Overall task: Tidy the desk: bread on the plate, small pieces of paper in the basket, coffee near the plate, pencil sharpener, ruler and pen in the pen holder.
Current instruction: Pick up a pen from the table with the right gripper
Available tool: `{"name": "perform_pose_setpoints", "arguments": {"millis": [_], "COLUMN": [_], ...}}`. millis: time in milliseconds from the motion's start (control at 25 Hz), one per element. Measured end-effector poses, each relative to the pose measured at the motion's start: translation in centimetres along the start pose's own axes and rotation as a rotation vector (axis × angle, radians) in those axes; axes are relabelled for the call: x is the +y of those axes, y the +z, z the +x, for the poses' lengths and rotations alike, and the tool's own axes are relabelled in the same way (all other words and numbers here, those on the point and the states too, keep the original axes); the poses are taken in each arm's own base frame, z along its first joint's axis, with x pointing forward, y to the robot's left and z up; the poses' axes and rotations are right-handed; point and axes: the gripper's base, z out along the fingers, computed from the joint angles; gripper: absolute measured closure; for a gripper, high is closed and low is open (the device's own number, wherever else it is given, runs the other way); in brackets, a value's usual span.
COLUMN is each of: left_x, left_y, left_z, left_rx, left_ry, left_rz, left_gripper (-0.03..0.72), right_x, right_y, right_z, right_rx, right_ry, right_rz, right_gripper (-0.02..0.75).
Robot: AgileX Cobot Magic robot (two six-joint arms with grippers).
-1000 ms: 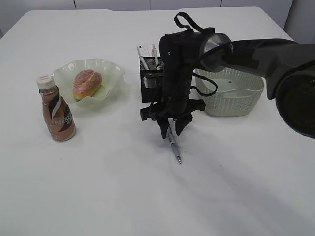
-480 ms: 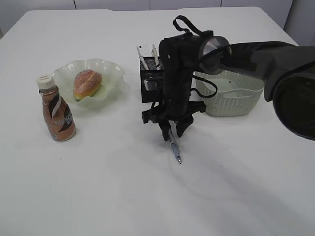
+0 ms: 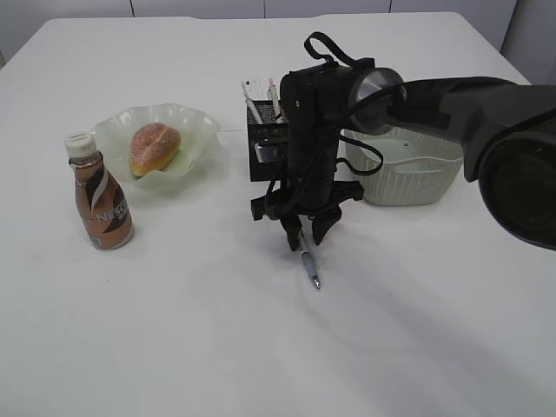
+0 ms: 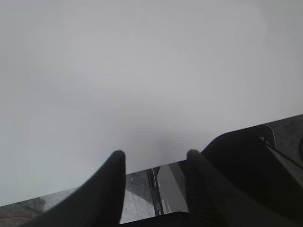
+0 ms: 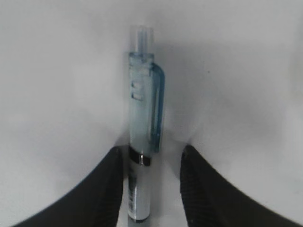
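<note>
Right gripper: I see its jaws apart, straddling the pen, not clamped.
Pen: flat on the table.
Left gripper: released, empty.

White table filled most of ext. view, matte, plain, w/ soft shadows on it. Behind its far edge: pale wall panels w/ thin vertical seams; grey strip at top R corner. Left wrist view: table edge, then grey speckled floor below, thin orange line at bottom L.
</note>
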Motion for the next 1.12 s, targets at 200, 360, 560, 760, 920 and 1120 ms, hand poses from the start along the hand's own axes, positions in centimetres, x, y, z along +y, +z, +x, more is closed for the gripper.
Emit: {"name": "perform_pose_setpoints", "arguments": {"millis": [200,360,560,760,920,1120], "left_x": [0.0,0.0,0.0,0.0,0.0,0.0], "left_y": [0.0,0.0,0.0,0.0,0.0,0.0], "left_z": [0.0,0.0,0.0,0.0,0.0,0.0], "left_rx": [0.0,0.0,0.0,0.0,0.0,0.0], "left_ry": [0.0,0.0,0.0,0.0,0.0,0.0], "left_rz": [0.0,0.0,0.0,0.0,0.0,0.0], "left_gripper": [0.381,0.381,0.381,0.381,0.381,0.381], "right_x": [0.0,0.0,-0.2,-0.1,0.2,0.6], "right_y": [0.1,0.1,0.1,0.1,-0.1,-2.4], "right_z": [0.0,-0.1,-0.1,-0.1,-0.1,0.0], "right_rx": [0.001,0.0,-0.005,-0.005,-0.002,-0.045], "right_ry": [0.001,-0.001,-0.008,-0.007,0.006,-0.001], "right_rz": [0.0,0.005,0.022,0.02,-0.016,-0.027], "right_gripper": [0.411,0.496,0.647,0.657,0.658,0.658]}}
